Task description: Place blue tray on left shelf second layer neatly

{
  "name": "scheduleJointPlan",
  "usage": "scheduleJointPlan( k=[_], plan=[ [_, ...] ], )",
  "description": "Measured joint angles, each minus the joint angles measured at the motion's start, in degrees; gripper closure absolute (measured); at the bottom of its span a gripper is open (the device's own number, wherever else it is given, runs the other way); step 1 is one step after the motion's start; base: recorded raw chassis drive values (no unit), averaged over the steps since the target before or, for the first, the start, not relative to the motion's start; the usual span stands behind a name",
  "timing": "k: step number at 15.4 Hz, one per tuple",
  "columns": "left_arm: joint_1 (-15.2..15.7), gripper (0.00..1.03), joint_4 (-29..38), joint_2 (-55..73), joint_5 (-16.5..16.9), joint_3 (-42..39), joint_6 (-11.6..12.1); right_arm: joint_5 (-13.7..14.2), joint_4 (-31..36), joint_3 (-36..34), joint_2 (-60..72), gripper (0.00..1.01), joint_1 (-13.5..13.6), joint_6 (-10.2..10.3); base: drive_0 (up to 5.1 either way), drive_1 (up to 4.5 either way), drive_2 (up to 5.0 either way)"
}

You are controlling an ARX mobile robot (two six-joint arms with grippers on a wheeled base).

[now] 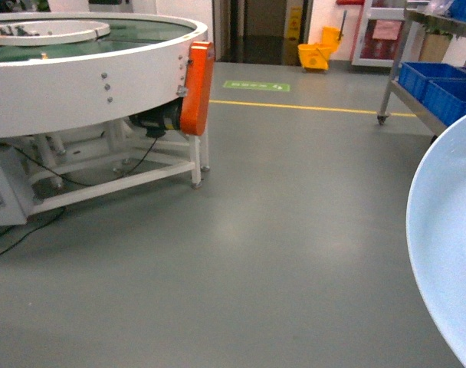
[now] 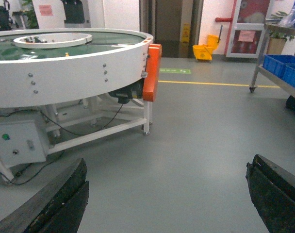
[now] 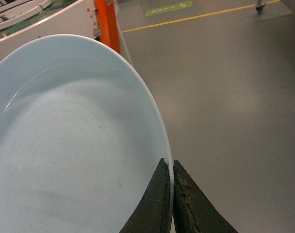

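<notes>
Right wrist view: right claw (image 3: 172,194) pinched shut on the rim of the blue tray (image 3: 74,141), dish held out over bare grey floor (image 3: 225,97). Head view: same pale tray (image 1: 447,245) filling the right edge, carried in the air. Left claw (image 2: 167,194) spread wide, holding nothing. Steel shelf (image 1: 402,92) with deep blue crates (image 1: 440,84) far off at upper right, well apart from the tray; which tier counts as the second, not clear from here. Likely risks: thin edge grip slipping or dish tilting during travel; wide tray clipping an upright or crate on approach. Round conveyor worktop (image 1: 87,69) on the left.
</notes>
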Motion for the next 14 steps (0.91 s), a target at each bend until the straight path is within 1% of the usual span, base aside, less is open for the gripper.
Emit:
scheduleJointPlan(
  k=[14],
  plan=[
    [0.0, 0.05, -0.07, 0.0, 0.04, 0.0, 0.0, 0.0, -0.2, 0.0, 0.07, 0.99, 0.0, 0.0, -1.5, 2.72, -5.8]
  ],
)
